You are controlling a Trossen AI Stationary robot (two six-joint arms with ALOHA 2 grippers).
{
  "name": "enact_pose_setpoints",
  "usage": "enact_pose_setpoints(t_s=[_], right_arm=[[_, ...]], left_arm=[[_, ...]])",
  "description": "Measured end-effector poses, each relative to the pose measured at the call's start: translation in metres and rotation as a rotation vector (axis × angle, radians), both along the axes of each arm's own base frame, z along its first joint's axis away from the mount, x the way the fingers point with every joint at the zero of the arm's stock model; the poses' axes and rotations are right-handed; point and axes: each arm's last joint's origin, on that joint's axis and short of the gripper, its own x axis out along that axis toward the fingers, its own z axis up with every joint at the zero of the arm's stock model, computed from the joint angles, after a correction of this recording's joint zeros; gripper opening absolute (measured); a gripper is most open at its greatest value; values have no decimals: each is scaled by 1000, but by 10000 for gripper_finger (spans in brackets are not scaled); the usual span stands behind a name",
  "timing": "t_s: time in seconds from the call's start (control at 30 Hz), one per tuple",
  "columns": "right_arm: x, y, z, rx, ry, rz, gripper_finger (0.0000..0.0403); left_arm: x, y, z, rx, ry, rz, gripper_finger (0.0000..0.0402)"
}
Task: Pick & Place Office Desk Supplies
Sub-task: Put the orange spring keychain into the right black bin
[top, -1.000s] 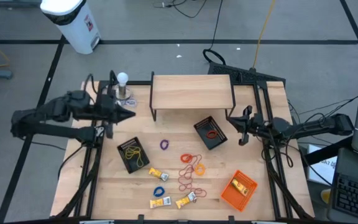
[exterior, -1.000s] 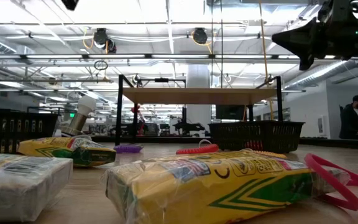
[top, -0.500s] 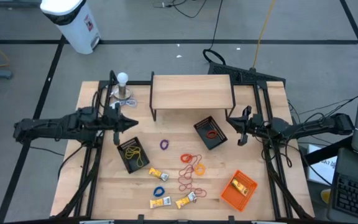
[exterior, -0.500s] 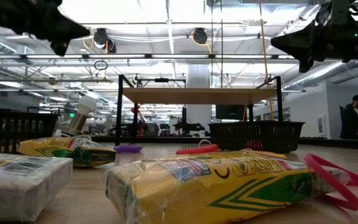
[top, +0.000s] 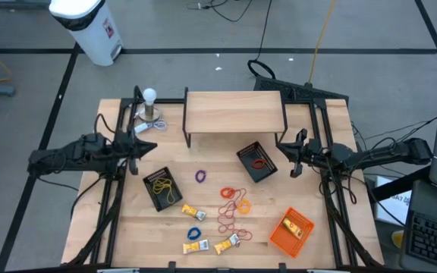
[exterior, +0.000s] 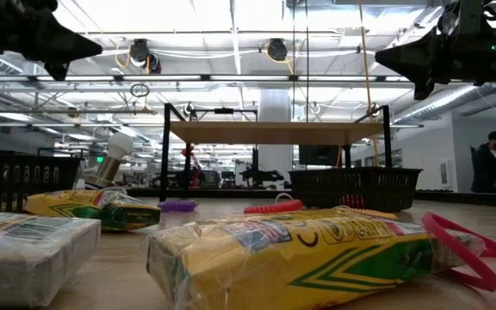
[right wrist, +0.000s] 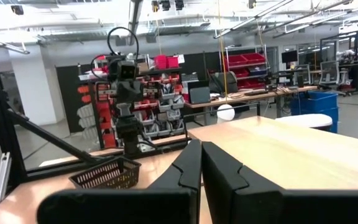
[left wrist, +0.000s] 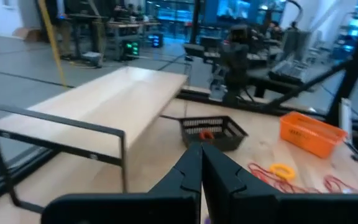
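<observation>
Presently, the left end effector (top: 152, 146) hangs above the left side of the bench (top: 317, 205), fingers pressed together and holding nothing, just beyond the left black mesh tray (top: 162, 189). The right end effector (top: 288, 161) hangs over the right side, just beside the second black mesh tray (top: 256, 161), its fingers likewise pressed together and empty.

The supplies lie on the front half of the bench. A purple rubber band (top: 200, 177) sits alone between the two mesh trays. A cluster of red and orange rubber bands (top: 234, 205) lies near the middle, toward the front. A blue rubber band (top: 194, 233) lies nearer the front edge, with yellow-and-white packets (top: 194, 211) around it: one behind it, two in front of it. The left mesh tray holds yellow bands; the right one holds a red-orange band (top: 259, 163). An orange rectangular tray (top: 291, 232) stands at the front right, with a packet inside.

A wooden shelf on a black frame (top: 234, 112) stands at the back centre. A white light bulb in a metal base stands at the back left.
</observation>
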Motion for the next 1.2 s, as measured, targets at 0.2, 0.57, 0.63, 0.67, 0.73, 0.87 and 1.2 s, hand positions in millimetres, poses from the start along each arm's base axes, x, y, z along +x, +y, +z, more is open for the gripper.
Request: enact_pose_setpoints(t_s=[0.2, 0.57, 0.63, 0.67, 0.73, 0.87, 1.2], right_arm=[[0, 0, 0, -3, 2, 2, 4], [0, 0, 0, 1, -5, 3, 4], [0, 0, 0, 0, -2, 4, 4], [0, 0, 0, -1, 3, 5, 4], [0, 1, -1, -7, 12, 33, 4], [1, 2, -2, -3, 15, 84, 4], [2, 4, -1, 121, -21, 157, 4]], left_arm=[[8, -1, -24, -21, 42, -51, 1], [14, -3, -41, -48, 32, -90, 3], [14, -3, -41, -23, 37, -93, 1], [14, -3, -41, -12, 39, -94, 1], [14, -2, -41, 0, 41, -94, 3], [14, -1, -41, -34, 33, -77, 2], [21, -1, -69, -68, 26, -106, 5]])
